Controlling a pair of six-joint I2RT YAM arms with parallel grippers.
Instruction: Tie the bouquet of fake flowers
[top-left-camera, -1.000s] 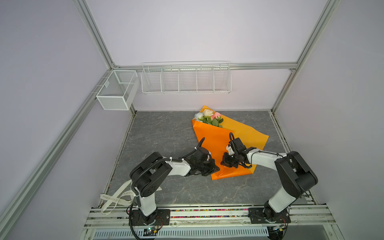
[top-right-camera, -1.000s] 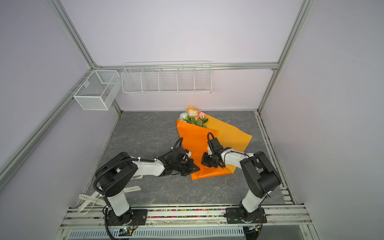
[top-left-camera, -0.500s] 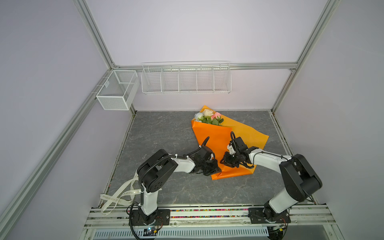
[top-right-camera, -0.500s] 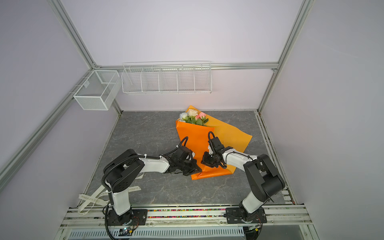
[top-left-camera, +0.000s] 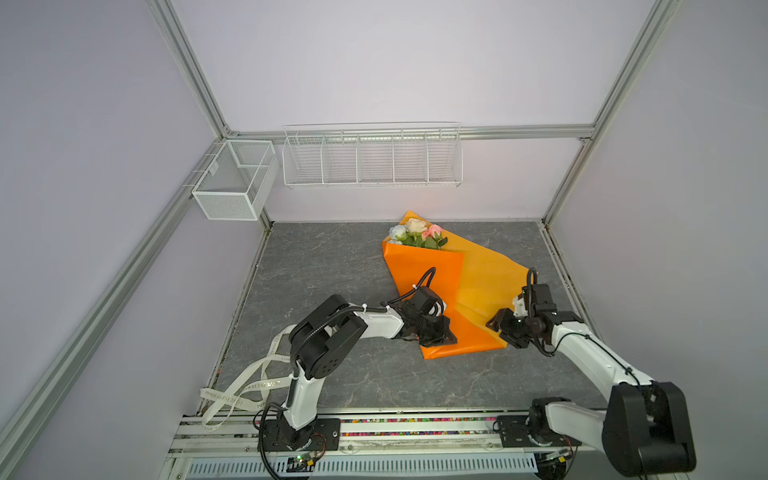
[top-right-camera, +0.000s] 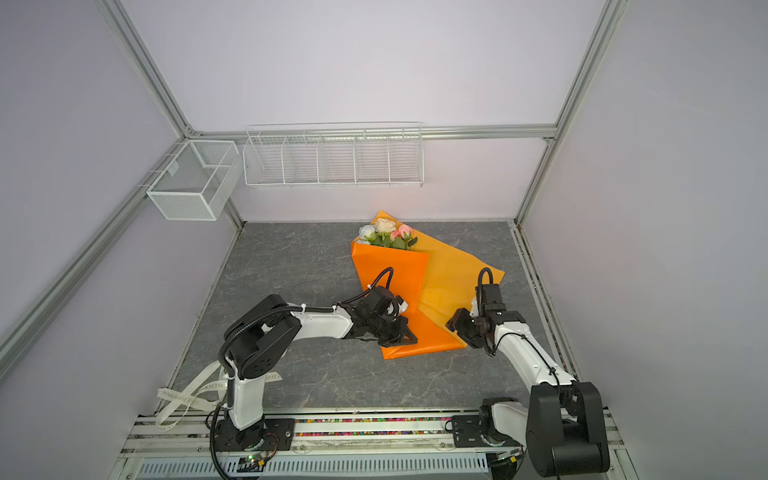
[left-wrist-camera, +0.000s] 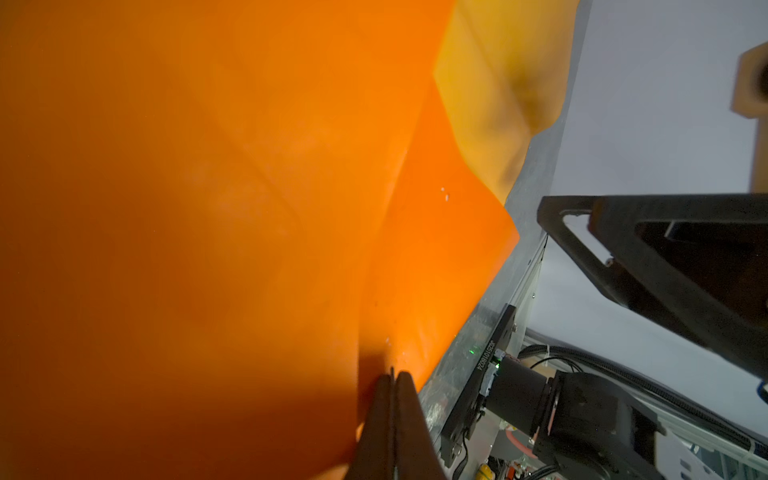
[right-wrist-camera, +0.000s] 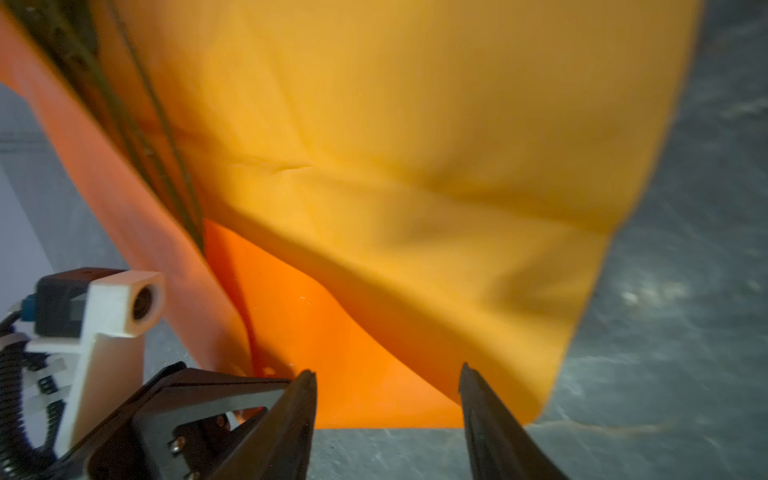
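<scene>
The bouquet of fake flowers (top-left-camera: 417, 235) (top-right-camera: 386, 235) lies on the grey table, its pink, cream and white heads pointing to the back wall. Orange paper (top-left-camera: 424, 270) (top-right-camera: 390, 266) is folded round it. My left gripper (top-left-camera: 446, 334) (top-right-camera: 409, 336) (left-wrist-camera: 392, 374) is shut on the edge of the paper's left flap near its lower end. The flap is lifted, and dark stems (right-wrist-camera: 141, 137) show under it. My right gripper (top-left-camera: 496, 332) (top-right-camera: 453, 328) (right-wrist-camera: 387, 370) stands open at the paper's lower right corner, holding nothing.
A cream ribbon with lettering (top-left-camera: 249, 386) (top-right-camera: 187, 395) lies at the table's front left, by the left arm's base. A long wire rack (top-left-camera: 372, 156) and a mesh basket (top-left-camera: 232, 183) hang on the walls at the back.
My right gripper has opened, let go of the paper and drawn back to the right, to the paper's corner. The left gripper has shifted slightly right along the paper and stays shut.
</scene>
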